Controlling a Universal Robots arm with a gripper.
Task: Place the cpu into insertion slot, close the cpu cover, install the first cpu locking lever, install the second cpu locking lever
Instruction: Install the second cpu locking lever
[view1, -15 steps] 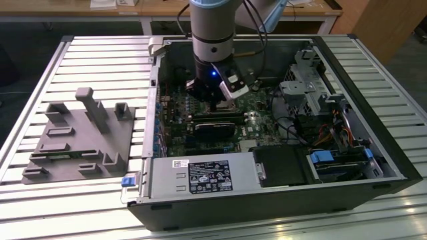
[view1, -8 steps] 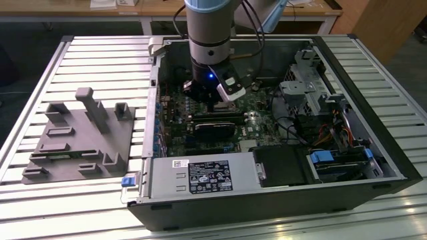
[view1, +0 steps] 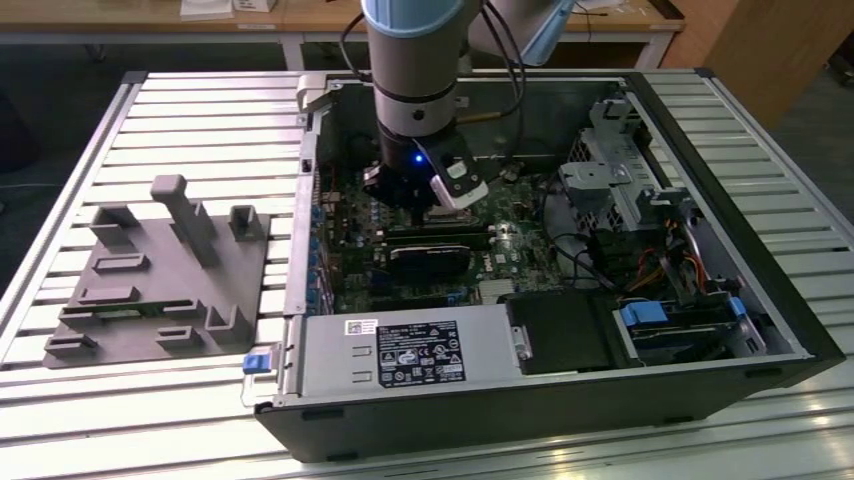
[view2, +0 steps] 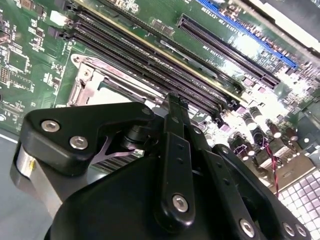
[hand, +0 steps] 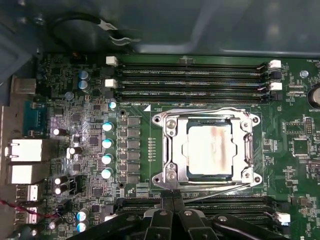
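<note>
My arm is down inside the open computer case (view1: 787, 330) on the table (view1: 174, 110). The cpu (hand: 210, 148) sits in the insertion slot (hand: 165, 150), cover closed. My end effector (hand: 172, 200), fingers together and empty, is at the slot's 6 o'clock edge by a locking lever (hand: 215, 188). Lever step in hand, I judge; it needs a press under its catch.

Arm vertical, hand lowered, fingers closed together.

In the exterior view the arm (view1: 416, 50) descends straight down, its grey-and-blue upper section leading to a black wrist with a lit blue indicator. The hand (view1: 451, 205) points downward at the wrist's end. In the first wrist view the fingers (hand: 167, 210) lie side by side, tips touching; both wrist views show black bolted linkages flanking them.
</note>
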